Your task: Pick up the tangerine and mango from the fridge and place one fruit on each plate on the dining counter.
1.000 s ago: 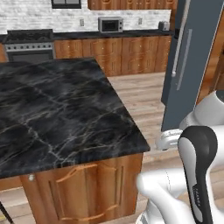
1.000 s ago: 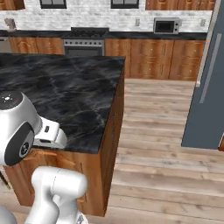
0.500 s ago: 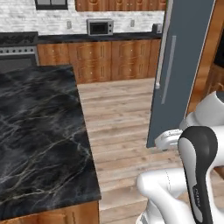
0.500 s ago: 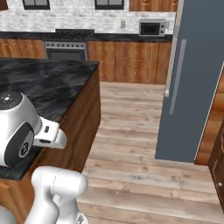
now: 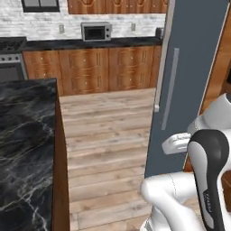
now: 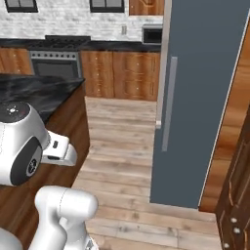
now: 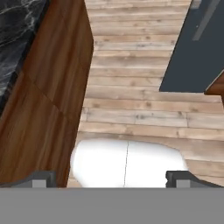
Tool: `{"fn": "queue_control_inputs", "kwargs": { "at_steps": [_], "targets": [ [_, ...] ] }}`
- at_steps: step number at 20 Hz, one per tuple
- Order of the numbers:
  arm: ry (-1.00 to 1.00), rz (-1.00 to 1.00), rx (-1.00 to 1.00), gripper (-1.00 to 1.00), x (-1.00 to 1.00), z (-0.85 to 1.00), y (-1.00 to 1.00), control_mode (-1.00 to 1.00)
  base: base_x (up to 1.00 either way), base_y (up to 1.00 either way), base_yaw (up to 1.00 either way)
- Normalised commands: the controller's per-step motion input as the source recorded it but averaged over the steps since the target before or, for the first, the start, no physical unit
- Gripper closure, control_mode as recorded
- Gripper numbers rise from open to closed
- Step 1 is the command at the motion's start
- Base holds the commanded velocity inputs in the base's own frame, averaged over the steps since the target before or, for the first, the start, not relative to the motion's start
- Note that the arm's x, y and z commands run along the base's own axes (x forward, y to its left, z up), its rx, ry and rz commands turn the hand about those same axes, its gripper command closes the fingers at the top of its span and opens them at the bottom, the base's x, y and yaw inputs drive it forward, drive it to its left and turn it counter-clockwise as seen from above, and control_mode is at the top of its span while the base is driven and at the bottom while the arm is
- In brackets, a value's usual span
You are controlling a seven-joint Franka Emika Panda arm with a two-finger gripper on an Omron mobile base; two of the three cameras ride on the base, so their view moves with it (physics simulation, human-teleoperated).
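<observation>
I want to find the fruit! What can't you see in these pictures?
- Inside of the fridge: both base views, its open door, seen from outside, hides the shelves and any fruit.
- Dining counter: left base view, cut off by the left edge, so the plates cannot be found.
- Microwave: right base view, half hidden by the fridge.

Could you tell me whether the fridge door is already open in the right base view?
Yes, the fridge door is open: its slate-grey front is swung out into the room, with the handle facing the camera and no shelves showing.

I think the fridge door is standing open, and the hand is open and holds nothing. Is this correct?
Correct: the fridge door is standing open, swung out into the room, as the right base view shows. The hand is open and holds nothing.
</observation>
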Motion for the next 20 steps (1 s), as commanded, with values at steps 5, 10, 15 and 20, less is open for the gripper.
{"fn": "queue_control_inputs", "kwargs": {
  "at_steps": [5,10,15,20],
  "targets": [
    [0.00,0.00,0.00,-1.00,0.00,0.00,0.00,1.00,1.00,0.53,-0.15],
    [0.00,0.00,0.00,-1.00,0.00,0.00,0.00,1.00,1.00,0.47,-0.11],
    [0.00,0.00,0.00,-1.00,0.00,0.00,0.00,1.00,1.00,0.46,-0.14],
    [0.00,0.00,0.00,-1.00,0.00,0.00,0.00,1.00,1.00,0.54,-0.19]
  ]
}}
